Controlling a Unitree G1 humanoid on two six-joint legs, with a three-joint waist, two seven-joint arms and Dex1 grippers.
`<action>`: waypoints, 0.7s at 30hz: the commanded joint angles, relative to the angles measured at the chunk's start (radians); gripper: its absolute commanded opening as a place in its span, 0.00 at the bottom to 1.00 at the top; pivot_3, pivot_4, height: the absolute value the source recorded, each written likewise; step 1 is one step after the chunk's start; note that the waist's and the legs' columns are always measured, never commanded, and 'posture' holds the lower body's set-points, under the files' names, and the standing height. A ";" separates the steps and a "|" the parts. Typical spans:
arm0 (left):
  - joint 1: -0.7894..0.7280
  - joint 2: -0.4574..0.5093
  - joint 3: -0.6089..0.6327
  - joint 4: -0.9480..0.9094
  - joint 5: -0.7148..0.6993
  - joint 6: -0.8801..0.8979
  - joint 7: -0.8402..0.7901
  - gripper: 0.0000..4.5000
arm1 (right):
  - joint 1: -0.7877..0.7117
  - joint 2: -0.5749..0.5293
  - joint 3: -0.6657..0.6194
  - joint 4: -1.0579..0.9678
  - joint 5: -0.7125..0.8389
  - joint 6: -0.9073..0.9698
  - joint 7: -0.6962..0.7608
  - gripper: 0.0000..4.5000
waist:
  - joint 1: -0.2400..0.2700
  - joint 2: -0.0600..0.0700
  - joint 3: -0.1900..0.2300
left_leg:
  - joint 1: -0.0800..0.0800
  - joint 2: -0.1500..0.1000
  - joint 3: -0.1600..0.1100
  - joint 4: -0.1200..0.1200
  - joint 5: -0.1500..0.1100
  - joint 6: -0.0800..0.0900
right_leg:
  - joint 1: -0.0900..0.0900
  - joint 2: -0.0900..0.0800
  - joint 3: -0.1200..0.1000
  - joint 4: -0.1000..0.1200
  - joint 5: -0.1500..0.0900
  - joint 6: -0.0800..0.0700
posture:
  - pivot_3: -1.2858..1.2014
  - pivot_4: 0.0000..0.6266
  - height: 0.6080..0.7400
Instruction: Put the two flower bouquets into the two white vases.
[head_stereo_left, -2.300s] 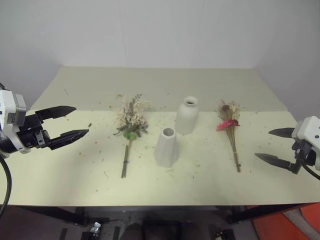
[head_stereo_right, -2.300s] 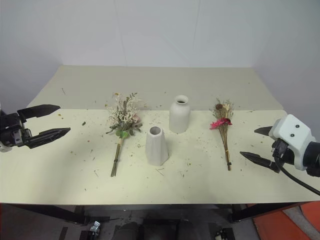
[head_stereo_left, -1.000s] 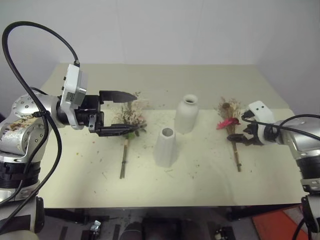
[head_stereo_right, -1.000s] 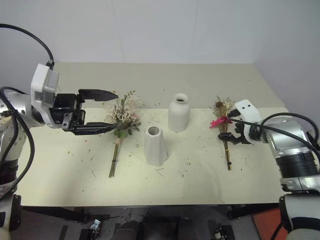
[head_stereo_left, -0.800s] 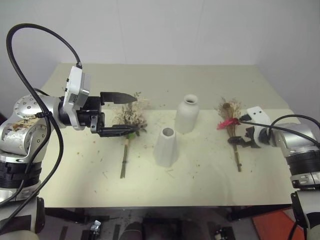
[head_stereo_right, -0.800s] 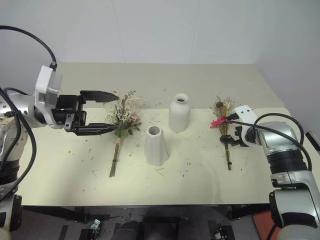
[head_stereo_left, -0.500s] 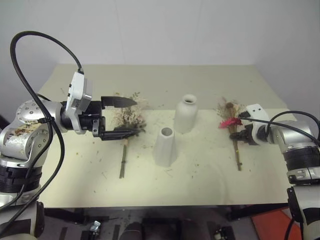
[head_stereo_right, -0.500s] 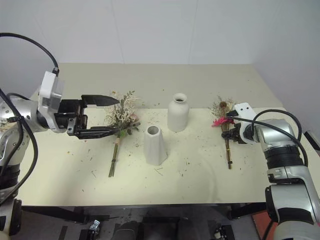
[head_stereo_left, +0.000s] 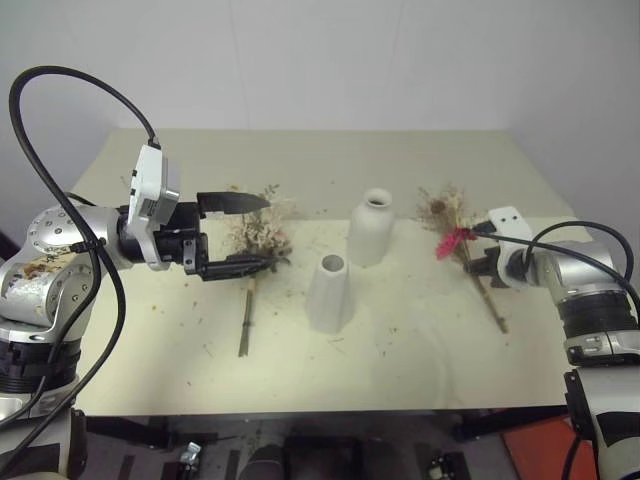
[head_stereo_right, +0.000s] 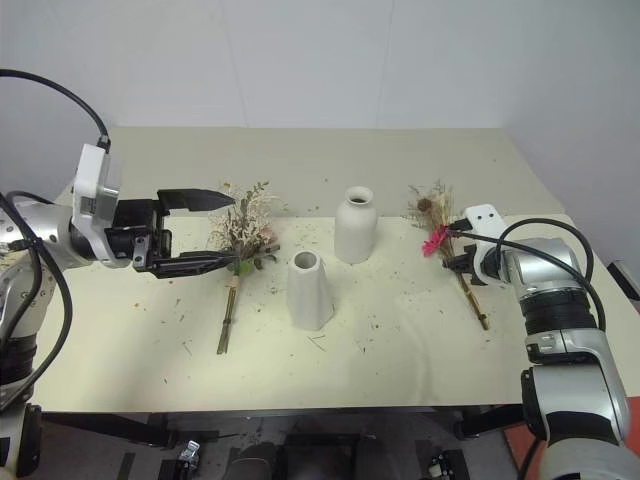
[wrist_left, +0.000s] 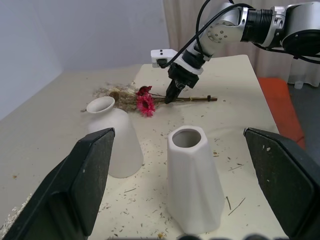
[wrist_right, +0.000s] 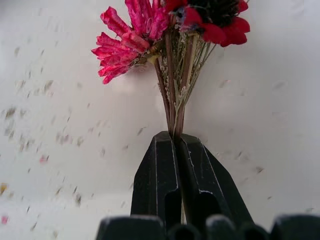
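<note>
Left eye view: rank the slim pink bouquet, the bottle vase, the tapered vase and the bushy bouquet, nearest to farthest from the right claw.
1. Slim pink bouquet, clamped in the right claw at the stems.
2. Bottle vase, mid-table, slightly to the right.
3. Tapered vase, just beyond, nearer the front edge.
4. Bushy bouquet, far left, below the left claw's open fingers.
</note>
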 joint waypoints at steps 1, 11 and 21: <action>-0.009 0.017 0.044 -0.011 -0.012 -0.008 0.001 1.00 | -0.061 0.008 -0.142 -0.137 0.008 -0.177 -0.102 0.01 | -0.001 0.001 0.000 | -0.001 0.000 0.000 0.000 0.000 0.000 | 0.000 0.000 0.000 0.000 0.000 0.000 | 0.52 0.24 1.00; 0.026 0.026 0.099 0.048 -0.001 -0.016 0.025 1.00 | -0.174 0.342 -0.360 -0.342 0.218 -0.524 -0.276 0.01 | -0.020 0.001 0.000 | 0.003 0.002 0.000 0.000 0.000 0.000 | 0.000 0.002 0.003 0.004 0.000 0.000 | 0.52 0.24 1.00; 0.141 0.030 0.166 0.010 -0.026 0.009 0.077 1.00 | -0.135 0.494 -0.401 -0.350 0.413 -0.703 -0.138 0.01 | -0.018 0.002 0.001 | 0.003 0.000 0.001 -0.001 0.000 0.000 | 0.000 0.000 0.004 0.008 0.001 0.000 | 0.52 0.24 1.00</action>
